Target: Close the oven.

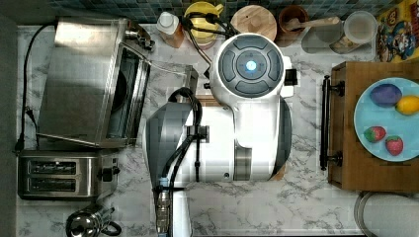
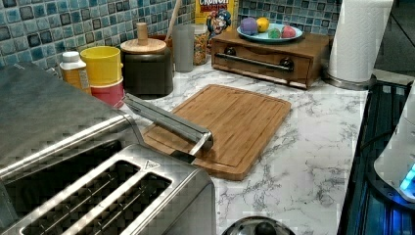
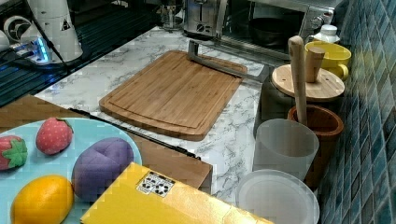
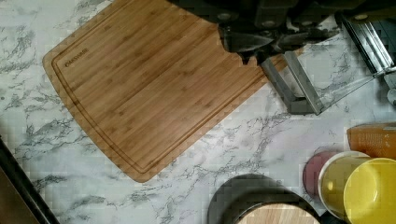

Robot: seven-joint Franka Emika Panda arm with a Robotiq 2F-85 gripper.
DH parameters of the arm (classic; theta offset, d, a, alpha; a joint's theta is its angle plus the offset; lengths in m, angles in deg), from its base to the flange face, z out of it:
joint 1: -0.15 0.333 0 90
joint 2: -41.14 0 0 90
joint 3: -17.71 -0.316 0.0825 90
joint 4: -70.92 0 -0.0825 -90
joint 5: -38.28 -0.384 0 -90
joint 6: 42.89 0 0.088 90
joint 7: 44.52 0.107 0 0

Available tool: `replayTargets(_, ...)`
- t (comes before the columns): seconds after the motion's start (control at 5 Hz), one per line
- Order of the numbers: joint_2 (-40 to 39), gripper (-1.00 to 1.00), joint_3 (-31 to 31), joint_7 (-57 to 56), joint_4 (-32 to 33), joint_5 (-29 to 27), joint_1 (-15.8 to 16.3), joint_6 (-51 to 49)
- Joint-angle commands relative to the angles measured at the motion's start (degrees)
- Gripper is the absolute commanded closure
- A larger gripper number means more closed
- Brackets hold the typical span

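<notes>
In the top view, the boxy stainless-steel toaster oven (image 1: 91, 81) is sitting at the top view's left on the marbled white tabletop (image 1: 306, 197), its glass door hanging open toward the white robot arm (image 1: 247, 108). In the left view, the oven's metal bar handle (image 2: 166, 117) is reaching over the bamboo cutting board (image 2: 235, 122). In the right view, the oven (image 3: 271, 23) is standing far behind the board. In the wrist view, the dark pincer (image 4: 254, 53) is hovering beside the handle; whether it is wide or narrow, I cannot tell.
</notes>
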Motion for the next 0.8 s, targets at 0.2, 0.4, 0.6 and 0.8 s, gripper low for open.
replayTargets(0.2,1.66,1.0,0.33,-5.0,4.31,-2.55,-0.61,2.72)
replayTargets(0.4,5.67,1.0,1.17,-13.18,13.73,-7.94,-1.59,9.27)
replayTargets(0.6,6.76,1.0,2.97,-23.25,21.3,-15.87,-2.17,14.36)
replayTargets(0.8,9.55,1.0,4.01,-31.04,27.98,-21.98,-1.59,19.51)
